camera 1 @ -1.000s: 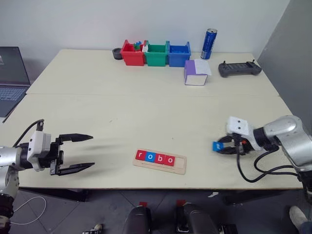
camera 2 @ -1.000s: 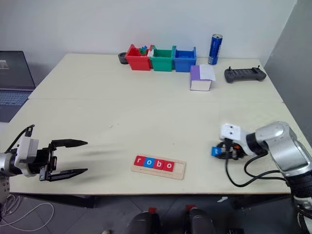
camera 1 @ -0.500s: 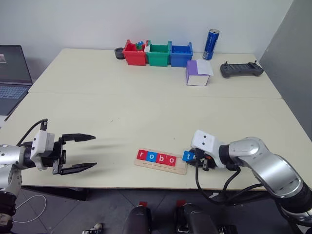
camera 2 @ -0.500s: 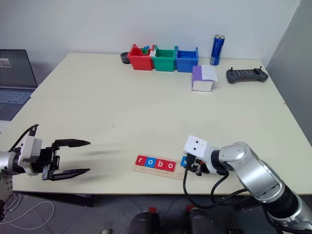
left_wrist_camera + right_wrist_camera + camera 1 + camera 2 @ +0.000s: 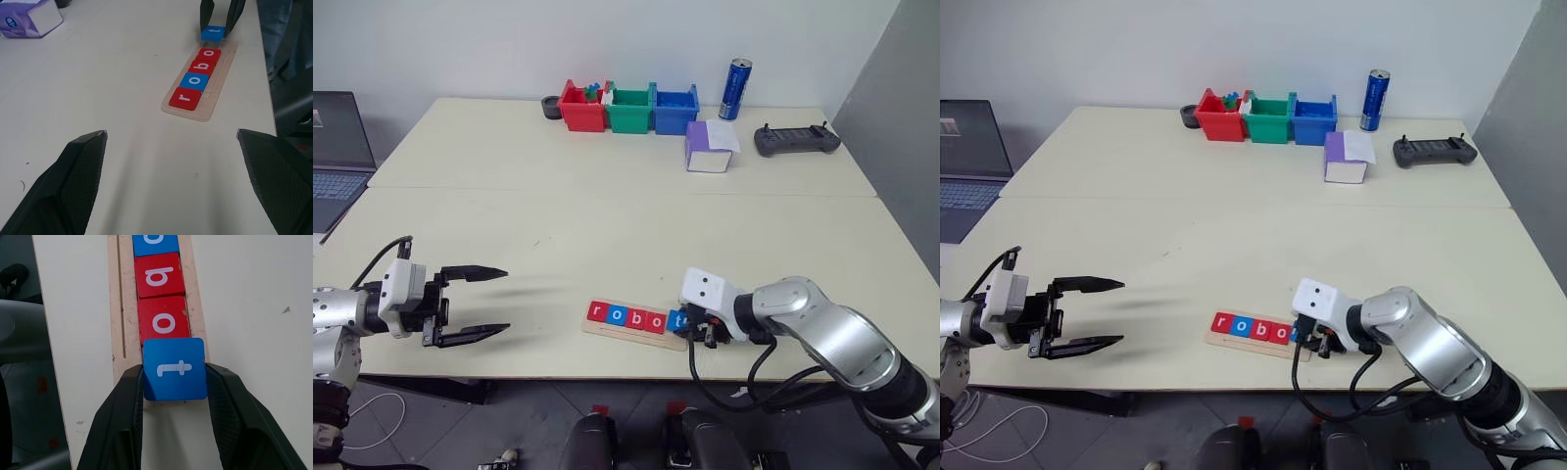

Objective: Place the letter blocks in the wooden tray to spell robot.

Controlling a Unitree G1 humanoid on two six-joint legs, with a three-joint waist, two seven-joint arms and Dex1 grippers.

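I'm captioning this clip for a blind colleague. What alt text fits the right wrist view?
Two black gripper fingers hold a blue "t" block over the free end of a pale wooden tray on a cream table. Beyond it in the groove lie a red "o", a red "b" and a blue block.

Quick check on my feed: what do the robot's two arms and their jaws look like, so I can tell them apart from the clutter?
Both arms are glossy silver-grey with a white boxy wrist block and loose black cables. The left gripper has long, slim, pointed black jaws. The right gripper has broad black jaws with finely textured inner pads.
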